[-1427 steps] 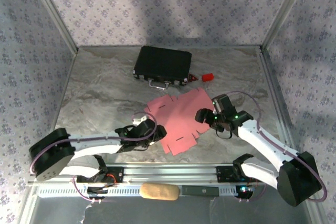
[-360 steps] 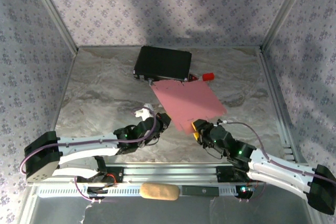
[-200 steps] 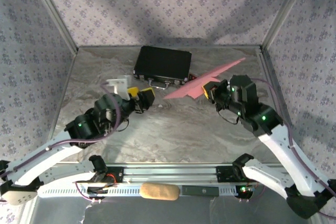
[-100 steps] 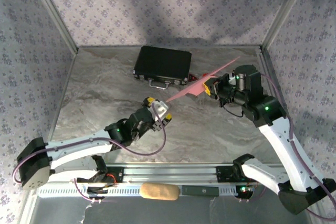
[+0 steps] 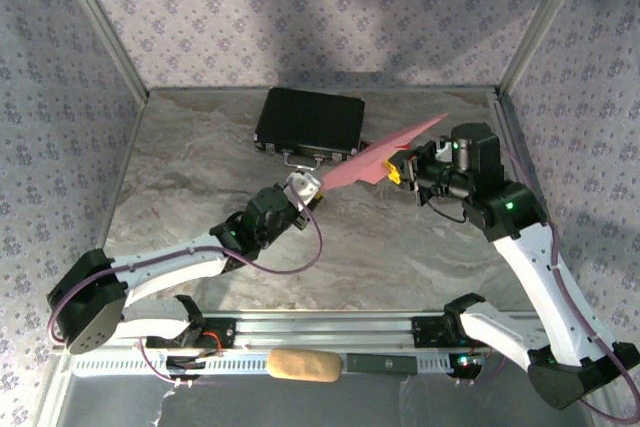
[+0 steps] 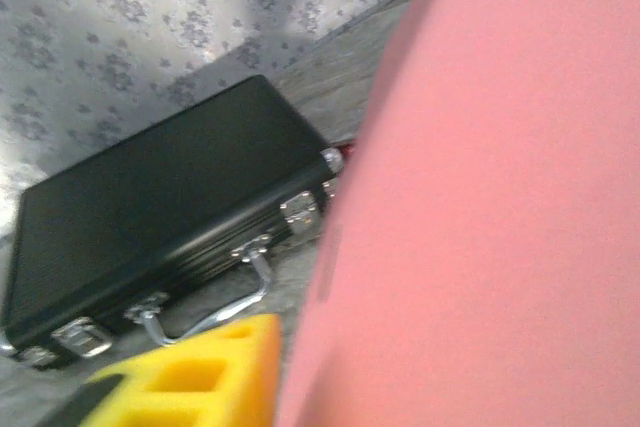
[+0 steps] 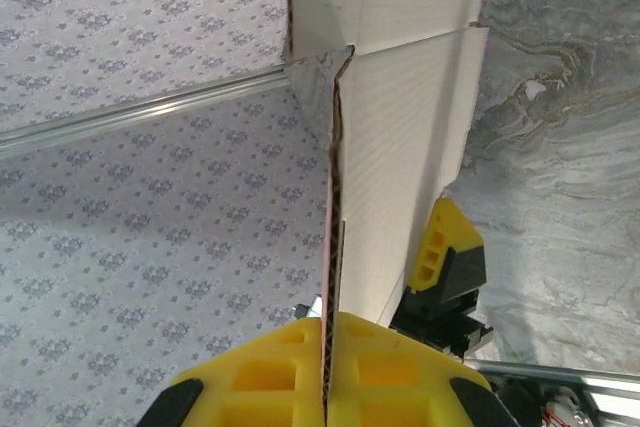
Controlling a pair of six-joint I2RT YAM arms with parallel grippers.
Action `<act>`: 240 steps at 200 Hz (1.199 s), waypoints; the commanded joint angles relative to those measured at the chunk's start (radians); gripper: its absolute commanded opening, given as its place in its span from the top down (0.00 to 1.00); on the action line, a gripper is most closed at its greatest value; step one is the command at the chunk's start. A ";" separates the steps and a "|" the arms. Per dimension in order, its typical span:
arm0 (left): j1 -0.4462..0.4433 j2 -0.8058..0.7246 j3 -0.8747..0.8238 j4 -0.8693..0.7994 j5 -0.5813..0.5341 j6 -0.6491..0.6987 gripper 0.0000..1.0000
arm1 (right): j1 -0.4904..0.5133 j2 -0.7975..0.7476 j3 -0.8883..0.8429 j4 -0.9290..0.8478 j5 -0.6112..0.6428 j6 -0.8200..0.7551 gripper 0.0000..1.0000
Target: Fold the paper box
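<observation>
Pink card, namely the paper box [image 5: 375, 155], is held clear of the table [image 5: 200, 177], tilted so that its far end rises towards the back right corner and its lower end dips towards the middle, just in front of the black hard case [image 5: 310, 120]. The right gripper [image 5: 397, 169] has its yellow pads closed flat on the near edge of the sheet, and the right wrist view shows the card pinched between them with no gap. The left gripper [image 5: 305, 187] sits at the lower end of the sheet. One yellow finger [image 6: 200, 377] lies just beside the card, but the jaws are still closing and have not yet closed on it. Progress is judged early: the sheet is lifted and presented between both arms, and its paler inside shows score lines (one panel appears slightly angled along a crease). No walls are raised and no tabs are seen engaged, so the whole forming of the box remains outstanding.
</observation>
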 commanded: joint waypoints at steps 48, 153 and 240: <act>-0.047 -0.078 0.364 -0.568 -0.092 -0.057 1.00 | -0.132 -0.028 0.196 -0.190 0.046 -0.153 0.23; -0.049 0.266 1.125 -1.736 -0.174 -0.527 1.00 | 0.076 -0.035 0.295 -0.200 0.330 -0.198 0.17; -0.091 0.441 1.318 -1.829 -0.135 -0.524 1.00 | 0.443 0.197 0.332 -0.160 0.674 0.054 0.29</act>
